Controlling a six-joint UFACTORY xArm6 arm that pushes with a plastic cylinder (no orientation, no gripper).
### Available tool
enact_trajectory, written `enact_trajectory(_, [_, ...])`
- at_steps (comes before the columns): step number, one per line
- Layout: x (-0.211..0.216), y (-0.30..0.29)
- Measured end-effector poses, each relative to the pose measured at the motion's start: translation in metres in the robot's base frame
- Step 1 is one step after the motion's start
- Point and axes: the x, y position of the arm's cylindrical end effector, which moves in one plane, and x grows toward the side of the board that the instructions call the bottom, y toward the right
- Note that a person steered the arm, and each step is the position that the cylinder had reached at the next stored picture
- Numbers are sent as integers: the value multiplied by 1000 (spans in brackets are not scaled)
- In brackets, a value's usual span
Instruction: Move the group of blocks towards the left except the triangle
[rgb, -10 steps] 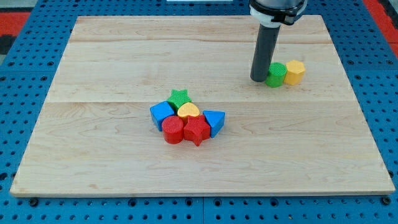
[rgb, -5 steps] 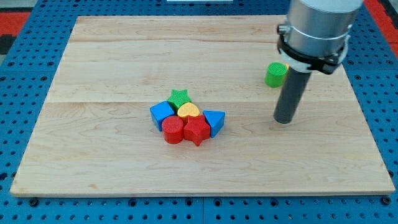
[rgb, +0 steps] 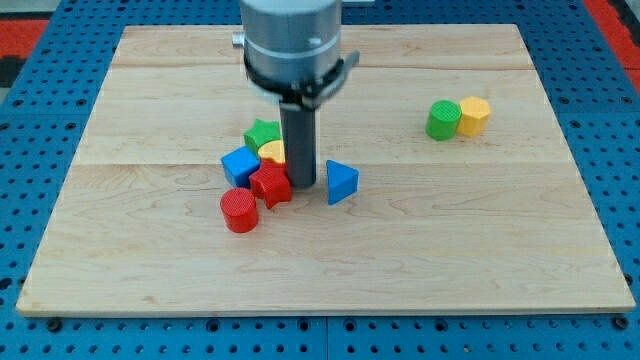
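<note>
My tip (rgb: 302, 184) stands between the blue triangle (rgb: 341, 182) on the view's right and a cluster on the view's left. It touches the red star (rgb: 269, 185) and hides part of the yellow heart (rgb: 271, 152). The cluster also holds a green star (rgb: 263, 133), a blue cube (rgb: 240, 165) and a red cylinder (rgb: 238, 211), which sits a little apart at the view's lower left. The blue triangle stands alone, a small gap from the rod.
A green cylinder (rgb: 442, 119) and a yellow hexagon (rgb: 474, 115) sit side by side at the view's upper right. The wooden board (rgb: 150, 270) lies on a blue pegboard.
My tip swung from the right side of the view into the cluster. The cluster blocks shifted left in the view and spread; the blue triangle stayed nearly in place, now separated from them.
</note>
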Motion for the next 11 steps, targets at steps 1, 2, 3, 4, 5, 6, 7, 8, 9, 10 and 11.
enact_trajectory(1, [-34, -1])
enact_trajectory(2, [-8, 31])
enact_trajectory(3, [51, -12])
enact_trajectory(4, [68, -20])
enact_trajectory(5, [56, -33])
enact_trajectory(6, [22, -7])
enact_trajectory(7, [-9, -10])
enact_trajectory(8, [-21, -30])
enact_trajectory(9, [-21, -40])
enact_trajectory(10, [-30, -70])
enact_trajectory(11, [-74, -43])
